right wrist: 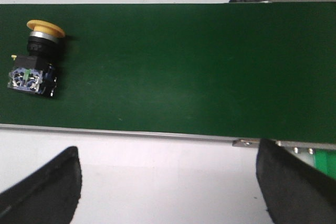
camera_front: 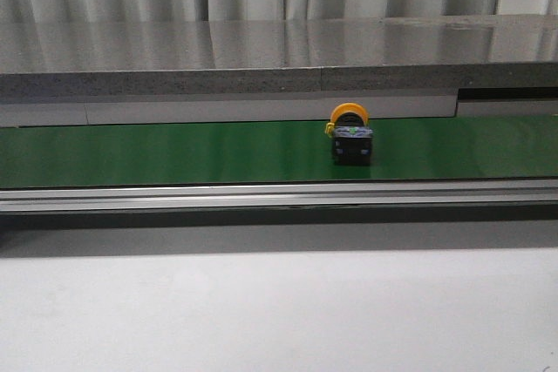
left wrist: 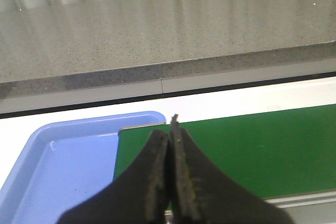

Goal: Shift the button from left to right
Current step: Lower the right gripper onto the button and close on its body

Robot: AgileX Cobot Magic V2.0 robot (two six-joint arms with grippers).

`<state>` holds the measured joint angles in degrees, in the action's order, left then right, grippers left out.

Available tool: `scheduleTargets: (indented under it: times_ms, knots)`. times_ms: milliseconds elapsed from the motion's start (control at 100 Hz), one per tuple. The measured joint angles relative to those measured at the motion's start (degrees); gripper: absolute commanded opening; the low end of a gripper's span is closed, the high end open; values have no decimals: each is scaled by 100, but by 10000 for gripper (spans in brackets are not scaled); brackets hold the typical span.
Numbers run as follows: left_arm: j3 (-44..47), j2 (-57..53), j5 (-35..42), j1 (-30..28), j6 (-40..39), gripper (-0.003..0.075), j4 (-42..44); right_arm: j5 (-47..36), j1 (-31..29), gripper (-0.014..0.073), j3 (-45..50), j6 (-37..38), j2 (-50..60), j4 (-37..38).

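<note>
White bench point(camera_front: 279, 311) fills the foreground in the front view, then an aluminium rail point(camera_front: 279, 195), then the green belt point(camera_front: 174, 152). Button point(camera_front: 350, 133) lies on its side on the belt, right of centre, yellow cap toward the grey counter point(camera_front: 261, 58), black body toward the rail. Nothing touches it. Left pincer point(left wrist: 170, 145) is pressed closed, holding nothing, over the belt's end beside a blue tray point(left wrist: 63, 166). Right pincer point(right wrist: 168, 182) is spread wide, over the bench edge, well apart from the button point(right wrist: 35, 61).
</note>
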<state>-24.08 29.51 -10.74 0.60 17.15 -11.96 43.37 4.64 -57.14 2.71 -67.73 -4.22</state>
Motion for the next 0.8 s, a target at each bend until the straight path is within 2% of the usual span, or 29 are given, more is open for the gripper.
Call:
scheduleTargets:
  times_ms: [480, 800]
  knots:
    - [0, 0, 10, 0, 0, -20, 0, -484, 814, 664, -879, -12, -1855, -13]
    - [0, 0, 10, 0, 0, -20, 0, -599, 957, 664, -1337, -24, -2798, -31]
